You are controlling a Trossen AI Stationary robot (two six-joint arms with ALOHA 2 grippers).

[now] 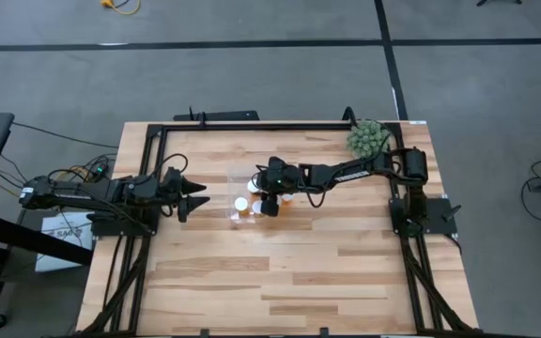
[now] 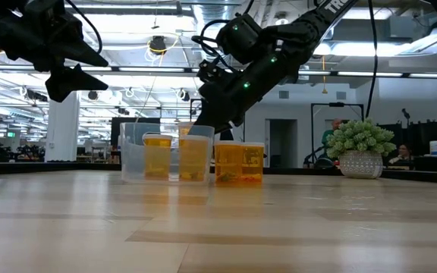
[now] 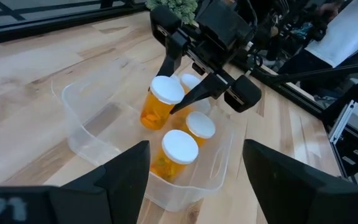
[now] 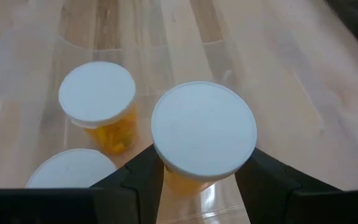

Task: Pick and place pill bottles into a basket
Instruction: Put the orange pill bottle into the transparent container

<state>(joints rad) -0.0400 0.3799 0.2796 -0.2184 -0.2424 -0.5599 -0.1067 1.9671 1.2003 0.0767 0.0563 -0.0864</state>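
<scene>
The clear basket (image 1: 236,178) stands at the table's middle; it also shows in the left wrist view (image 3: 79,124). Two orange pill bottles with white caps (image 3: 179,151) (image 3: 200,126) stand upright on its floor. My right gripper (image 1: 269,201) reaches into the basket from the right and is shut on a third bottle (image 3: 160,99). More bottles (image 2: 239,161) stand on the table just to the right of the basket. My left gripper (image 1: 200,200) is open and empty above the table, left of the basket. My right gripper pinches the bottle's orange body just under its white cap (image 4: 191,182) between its two fingers, one on each side. The fingers come slanting down from the table's right. The bottle is slightly tilted, held up in the basket; its bottom is off the floor.
A green spiky potted plant (image 1: 368,138) stands at the table's far right corner. A black frame (image 1: 252,123) runs along the far and side edges. Bare wood lies toward the near edge (image 1: 270,282).
</scene>
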